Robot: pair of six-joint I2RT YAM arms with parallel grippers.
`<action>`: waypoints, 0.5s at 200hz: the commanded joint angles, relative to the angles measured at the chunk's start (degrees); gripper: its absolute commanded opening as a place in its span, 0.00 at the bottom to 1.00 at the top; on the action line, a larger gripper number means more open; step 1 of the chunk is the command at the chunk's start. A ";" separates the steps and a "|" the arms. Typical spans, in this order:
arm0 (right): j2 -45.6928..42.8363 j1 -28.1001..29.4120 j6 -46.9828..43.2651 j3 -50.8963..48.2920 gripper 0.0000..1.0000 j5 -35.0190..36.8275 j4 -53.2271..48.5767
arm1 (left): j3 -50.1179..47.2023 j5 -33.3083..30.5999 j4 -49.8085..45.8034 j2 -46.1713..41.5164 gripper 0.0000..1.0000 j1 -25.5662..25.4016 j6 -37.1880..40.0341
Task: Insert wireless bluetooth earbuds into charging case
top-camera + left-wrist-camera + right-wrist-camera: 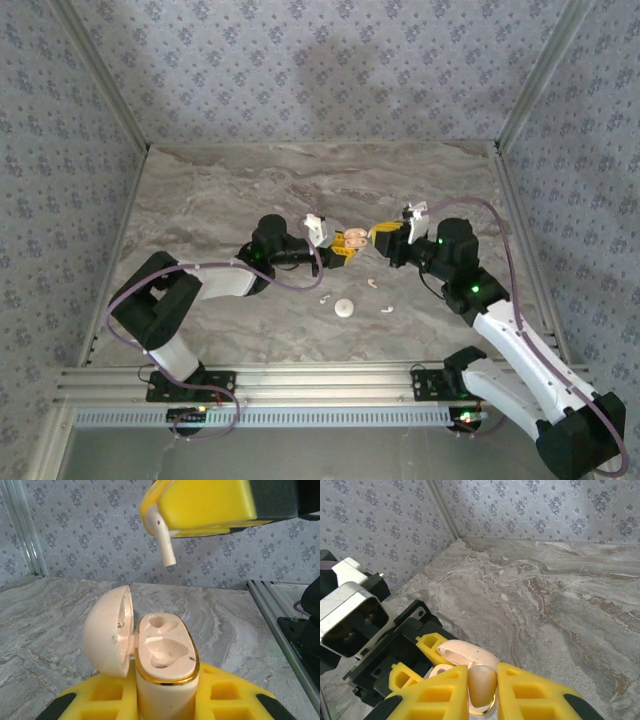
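The peach charging case [167, 652] stands upright with its lid [107, 630] swung open to the left and both sockets empty. My left gripper [167, 700] is shut on its lower body, mid-table in the top view [345, 248]. Above the case, my right gripper [200, 505] is shut on a peach earbud [162, 535], stem pointing down toward the case. In the right wrist view the earbud [482, 685] sits between the yellow fingers [530, 695], directly over the open case [467, 655]. Loose earbuds [325, 297] [372, 283] [387, 308] lie on the table in front of the grippers.
A small round white piece [344, 308] lies among the loose earbuds. The marble-patterned table [250, 190] is walled by patterned panels, with metal posts [530, 90] at the corners and a rail [300, 385] along the near edge.
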 commanded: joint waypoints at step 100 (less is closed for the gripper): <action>3.55 1.12 -0.05 -0.69 0.20 -1.69 2.59 | 1.44 0.81 4.34 -1.84 0.19 -0.33 -1.81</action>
